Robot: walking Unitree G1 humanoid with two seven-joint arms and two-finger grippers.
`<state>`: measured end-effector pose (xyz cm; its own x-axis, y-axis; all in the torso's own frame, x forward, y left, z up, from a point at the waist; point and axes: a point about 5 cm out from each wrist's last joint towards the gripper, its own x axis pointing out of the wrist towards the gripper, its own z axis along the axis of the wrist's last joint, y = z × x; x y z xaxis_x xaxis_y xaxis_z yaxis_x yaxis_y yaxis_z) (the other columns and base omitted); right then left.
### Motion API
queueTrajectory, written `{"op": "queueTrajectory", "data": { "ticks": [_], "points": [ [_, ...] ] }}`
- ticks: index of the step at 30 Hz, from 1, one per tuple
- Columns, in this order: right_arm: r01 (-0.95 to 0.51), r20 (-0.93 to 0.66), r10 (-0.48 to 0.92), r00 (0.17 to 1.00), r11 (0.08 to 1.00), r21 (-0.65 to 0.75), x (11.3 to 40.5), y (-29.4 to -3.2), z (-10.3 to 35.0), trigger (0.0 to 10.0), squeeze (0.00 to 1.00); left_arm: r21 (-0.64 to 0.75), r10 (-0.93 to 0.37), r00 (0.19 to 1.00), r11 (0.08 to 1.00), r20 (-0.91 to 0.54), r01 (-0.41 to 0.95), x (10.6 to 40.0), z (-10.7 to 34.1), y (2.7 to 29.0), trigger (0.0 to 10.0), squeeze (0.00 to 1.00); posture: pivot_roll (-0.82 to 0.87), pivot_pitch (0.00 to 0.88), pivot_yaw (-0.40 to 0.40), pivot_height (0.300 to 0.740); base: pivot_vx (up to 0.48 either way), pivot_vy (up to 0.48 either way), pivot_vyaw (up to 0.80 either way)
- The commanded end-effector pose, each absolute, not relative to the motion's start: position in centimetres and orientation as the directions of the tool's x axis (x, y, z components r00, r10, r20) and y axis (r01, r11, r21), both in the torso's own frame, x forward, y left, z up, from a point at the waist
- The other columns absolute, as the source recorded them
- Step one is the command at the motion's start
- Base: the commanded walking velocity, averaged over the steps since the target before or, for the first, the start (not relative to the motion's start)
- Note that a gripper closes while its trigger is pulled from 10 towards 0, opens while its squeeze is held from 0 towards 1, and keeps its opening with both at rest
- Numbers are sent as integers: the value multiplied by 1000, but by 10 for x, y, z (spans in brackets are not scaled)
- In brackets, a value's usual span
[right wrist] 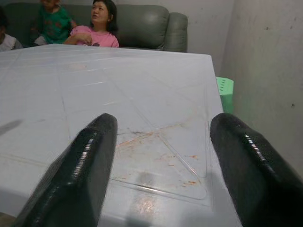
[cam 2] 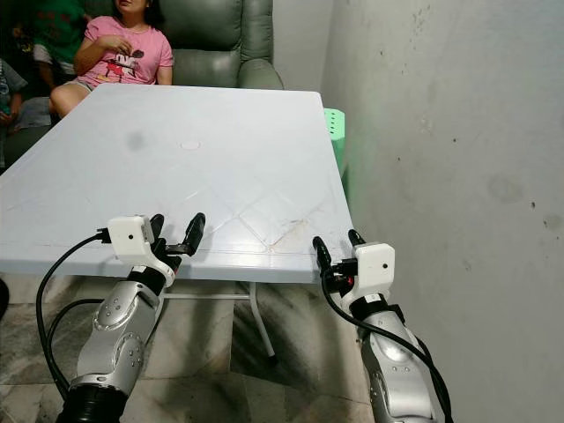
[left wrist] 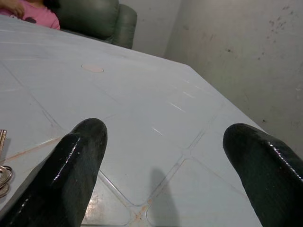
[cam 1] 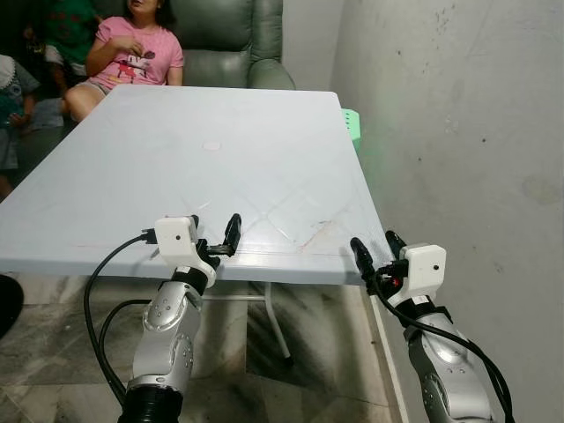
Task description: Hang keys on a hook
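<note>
Keys [left wrist: 4, 161] lie just beside left claw [left wrist: 161, 165].

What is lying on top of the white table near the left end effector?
On the table, beside the left end effector, part of a metal key ring shows at the wrist view's edge; the rest is cut off.

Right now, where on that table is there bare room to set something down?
Most of the pale table lies bare, from the round center plug out to the wall-side edge. It is crowded only at the near edge: the left hand, open, hovers there beside keys, and the right hand, open, waits by the near corner.
</note>
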<state>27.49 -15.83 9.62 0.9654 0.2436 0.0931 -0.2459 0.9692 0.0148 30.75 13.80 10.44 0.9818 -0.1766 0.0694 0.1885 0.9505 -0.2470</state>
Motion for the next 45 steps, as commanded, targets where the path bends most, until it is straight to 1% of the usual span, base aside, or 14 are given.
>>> {"op": "queueTrajectory", "data": {
  "ticks": [1, 16, 17, 24, 45],
  "points": [
    [-250, 115, 247, 962, 968, 9, 274, -160, 101, 10000, 1000, -236, -181, 981, 952, 68, 192, 309, 107, 137, 10000, 0, 32, 0, -56, 732, 0, 0, 0],
    [-223, 97, 224, 970, 975, -19, 276, -164, 100, 10000, 1000, -252, -169, 984, 951, 59, 179, 309, 106, 137, 10000, 0, 32, 3, -62, 732, 0, 0, 0],
    [-224, 84, 226, 970, 974, -34, 276, -164, 99, 10000, 0, -252, -170, 984, 951, 60, 179, 309, 107, 137, 10000, 0, 32, 3, -62, 732, 0, 0, 0],
    [-222, 70, 225, 972, 974, -43, 277, -163, 98, 10000, 0, -274, -166, 985, 946, 57, 175, 310, 107, 136, 10000, 0, 30, 11, -63, 732, 0, 0, 0],
    [-217, 53, 220, 974, 974, -58, 274, -164, 96, 10000, 0, -289, -155, 987, 943, 47, 162, 311, 107, 136, 10000, 0, 20, 22, -64, 732, 0, 454, 0]
  ]
}}
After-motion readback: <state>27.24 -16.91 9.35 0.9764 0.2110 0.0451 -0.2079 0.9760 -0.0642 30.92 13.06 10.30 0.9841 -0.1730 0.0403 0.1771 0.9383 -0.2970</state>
